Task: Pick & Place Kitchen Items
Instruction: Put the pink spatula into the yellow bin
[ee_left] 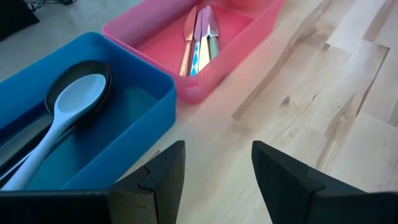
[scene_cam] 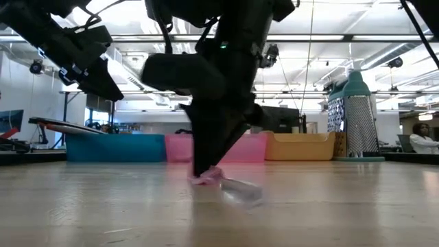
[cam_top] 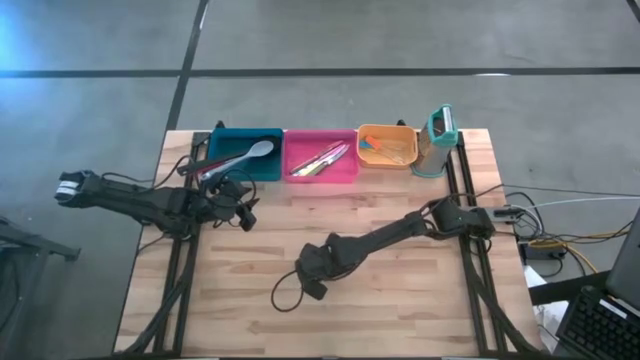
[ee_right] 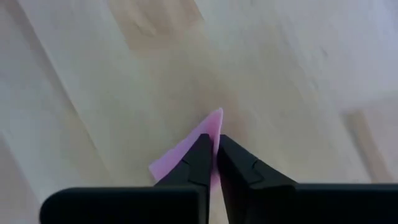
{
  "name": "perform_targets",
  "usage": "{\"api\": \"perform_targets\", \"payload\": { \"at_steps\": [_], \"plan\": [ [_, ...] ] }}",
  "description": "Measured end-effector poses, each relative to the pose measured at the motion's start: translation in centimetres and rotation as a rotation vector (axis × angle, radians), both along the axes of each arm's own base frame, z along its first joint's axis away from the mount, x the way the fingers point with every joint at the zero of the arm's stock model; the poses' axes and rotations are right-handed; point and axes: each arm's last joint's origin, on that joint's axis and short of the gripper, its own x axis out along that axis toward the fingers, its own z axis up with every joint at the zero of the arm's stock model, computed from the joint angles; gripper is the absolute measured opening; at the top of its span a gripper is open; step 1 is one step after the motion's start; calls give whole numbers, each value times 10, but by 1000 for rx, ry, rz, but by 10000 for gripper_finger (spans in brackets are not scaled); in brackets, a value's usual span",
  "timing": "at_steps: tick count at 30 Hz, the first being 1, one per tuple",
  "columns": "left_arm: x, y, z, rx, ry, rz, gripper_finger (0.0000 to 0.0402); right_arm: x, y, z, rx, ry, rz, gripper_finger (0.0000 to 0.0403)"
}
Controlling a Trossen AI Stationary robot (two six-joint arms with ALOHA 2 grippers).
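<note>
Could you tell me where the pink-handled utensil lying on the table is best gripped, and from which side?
Grip the pink-handled utensil at its pink handle, coming straight down from above: it lies flat on the table. The right gripper is already there, fingers closed across that handle.

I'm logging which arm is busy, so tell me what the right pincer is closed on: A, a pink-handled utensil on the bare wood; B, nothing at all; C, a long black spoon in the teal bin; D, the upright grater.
A: the right pincer is pinched shut on a pink-handled utensil lying on the bare wooden table, well away from the bins.
</note>
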Motion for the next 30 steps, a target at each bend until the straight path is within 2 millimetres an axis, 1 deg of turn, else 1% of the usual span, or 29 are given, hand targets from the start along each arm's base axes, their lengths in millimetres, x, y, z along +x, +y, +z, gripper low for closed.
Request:
{"api": "perform_targets", "payload": {
  "at_steps": [3,5,10,13,17,19,24,27,30],
  "plan": [
    [0,0,0,0,-4,0,190,-7,-4,15,-16,35,11,10],
    [0,0,0,0,-6,0,190,-12,-7,29,-29,27,6,8],
    [0,0,1,2,-5,-2,190,-29,-15,64,-136,43,-17,8],
    [0,0,1,2,-5,-3,190,-43,-27,84,-233,79,-40,8],
    [1,0,1,13,0,-12,190,-62,-53,121,-360,82,-96,8],
    [1,0,1,18,-2,-16,190,-70,-67,136,-410,68,-110,8],
    [2,0,3,30,-11,-27,190,-88,-108,176,-499,2,-150,8],
    [3,0,4,43,-14,-39,190,-96,-134,188,-534,16,-149,8],
    [4,0,5,57,-22,-52,190,-101,-159,193,-561,55,-126,8]
  ]
}}
